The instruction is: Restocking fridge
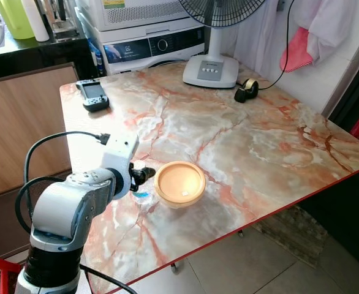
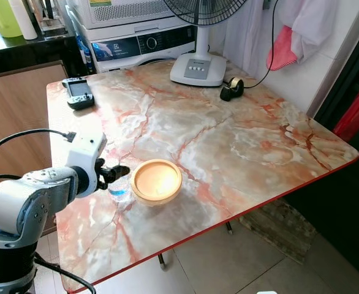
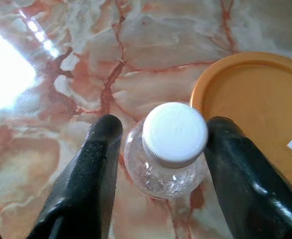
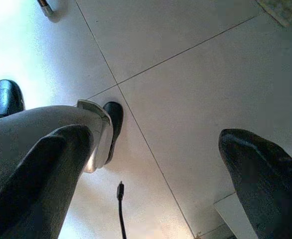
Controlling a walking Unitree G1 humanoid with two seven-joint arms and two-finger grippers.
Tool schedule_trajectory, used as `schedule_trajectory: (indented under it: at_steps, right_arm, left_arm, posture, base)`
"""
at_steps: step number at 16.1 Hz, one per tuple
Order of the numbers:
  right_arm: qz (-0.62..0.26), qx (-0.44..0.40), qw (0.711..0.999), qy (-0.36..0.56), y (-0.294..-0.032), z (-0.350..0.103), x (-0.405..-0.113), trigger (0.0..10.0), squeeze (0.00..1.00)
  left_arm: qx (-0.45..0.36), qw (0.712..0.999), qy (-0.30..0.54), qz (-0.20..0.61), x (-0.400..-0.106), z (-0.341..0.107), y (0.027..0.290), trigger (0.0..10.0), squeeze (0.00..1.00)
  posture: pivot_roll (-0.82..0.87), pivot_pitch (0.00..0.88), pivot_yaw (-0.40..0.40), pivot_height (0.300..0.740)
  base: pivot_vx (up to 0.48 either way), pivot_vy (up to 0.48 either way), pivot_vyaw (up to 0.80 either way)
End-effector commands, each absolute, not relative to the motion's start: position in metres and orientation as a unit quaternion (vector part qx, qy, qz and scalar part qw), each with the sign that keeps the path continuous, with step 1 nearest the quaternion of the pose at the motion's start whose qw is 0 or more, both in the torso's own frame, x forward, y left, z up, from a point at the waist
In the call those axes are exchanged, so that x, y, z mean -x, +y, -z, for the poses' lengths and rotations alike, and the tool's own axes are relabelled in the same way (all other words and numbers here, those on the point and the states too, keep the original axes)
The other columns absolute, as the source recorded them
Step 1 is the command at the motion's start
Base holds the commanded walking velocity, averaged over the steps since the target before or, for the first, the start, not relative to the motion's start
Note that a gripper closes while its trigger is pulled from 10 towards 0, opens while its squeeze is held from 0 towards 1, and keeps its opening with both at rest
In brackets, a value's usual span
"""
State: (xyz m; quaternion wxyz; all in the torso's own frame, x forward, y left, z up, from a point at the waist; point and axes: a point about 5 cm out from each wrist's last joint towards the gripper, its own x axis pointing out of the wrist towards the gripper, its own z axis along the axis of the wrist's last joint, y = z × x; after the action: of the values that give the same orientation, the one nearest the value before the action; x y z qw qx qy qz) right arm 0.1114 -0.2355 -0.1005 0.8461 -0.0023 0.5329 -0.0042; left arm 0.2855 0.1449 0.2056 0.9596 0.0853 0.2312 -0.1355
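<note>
Left gripper is straddling a clear bottle on the marble table, fingers spread, just left of the orange bowl. Right gripper is hanging released above floor tiles.

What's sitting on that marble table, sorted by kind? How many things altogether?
Bottles: 1, clear bottle, between the left tool's fingers
Containers: 1, orange container
Fans: 1, fan base
Tape dispensers: 1, black tape dispenser
Handheld devices: 1, handheld device
Total: 5
</note>
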Motion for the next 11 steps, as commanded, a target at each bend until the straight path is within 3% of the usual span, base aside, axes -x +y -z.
schedule_trajectory:
  at_steps: [1, 11]
  right_arm:
    - [0.010, -0.001, 0.845, 0.535, -0.2365, 0.1010, -0.1091, 10.0, 0.00]
    - [0.008, 0.002, 0.845, 0.535, -0.2374, 0.1005, -0.1102, 10.0, 0.00]
  left_arm:
    - [-0.087, 0.961, 0.234, 0.122, -0.2871, -0.2034, 0.1489, 0.0, 0.00]
    - [-0.091, 0.970, 0.196, 0.111, -0.2902, -0.2067, 0.1506, 0.0, 0.00]
  posture:
    - [0.03, 0.011, -0.001, 0.740]
    - [0.03, 0.035, -0.007, 0.740]
  base:
    - [0.000, 0.000, 0.00]
    - [0.000, 0.000, 0.00]
